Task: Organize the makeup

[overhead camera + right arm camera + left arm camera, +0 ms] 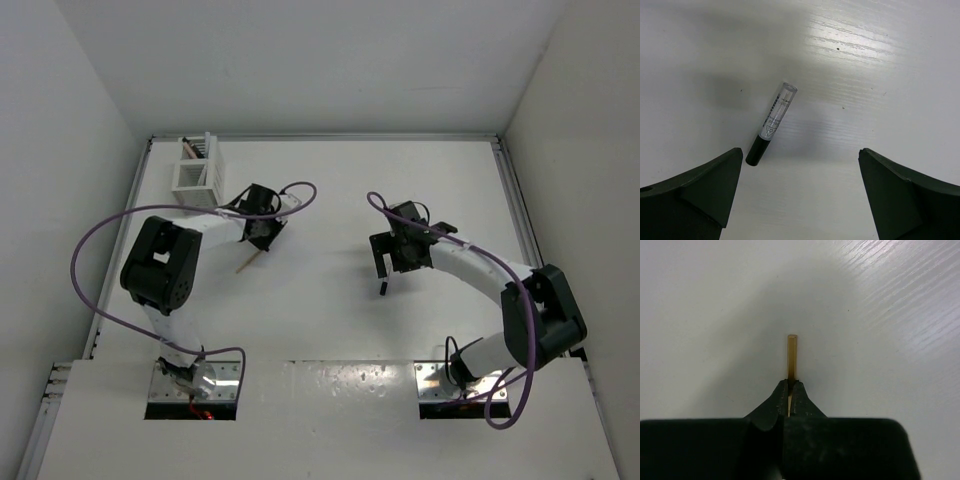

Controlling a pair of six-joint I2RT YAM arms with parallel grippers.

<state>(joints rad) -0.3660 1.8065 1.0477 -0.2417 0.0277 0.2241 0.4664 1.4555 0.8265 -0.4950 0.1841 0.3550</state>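
Observation:
A thin tan wooden stick (pixel 792 357) pokes out forward between the tips of my left gripper (pixel 790 385), which is shut on it. From above, the stick (pixel 250 262) slants down and to the left from that gripper (pixel 266 242), low over the table. My right gripper (pixel 801 152) is open and empty. It hovers over a slim clear-white tube with a black cap (pixel 771 125) that lies flat on the table nearer the left finger. From above, this tube (pixel 383 288) shows just below the right gripper (pixel 387 262).
A white slatted box-shaped holder (pixel 197 172) stands at the back left, just beyond my left arm, with a few sticks (pixel 190 150) upright in its rear part. White walls enclose the table on the left, back and right.

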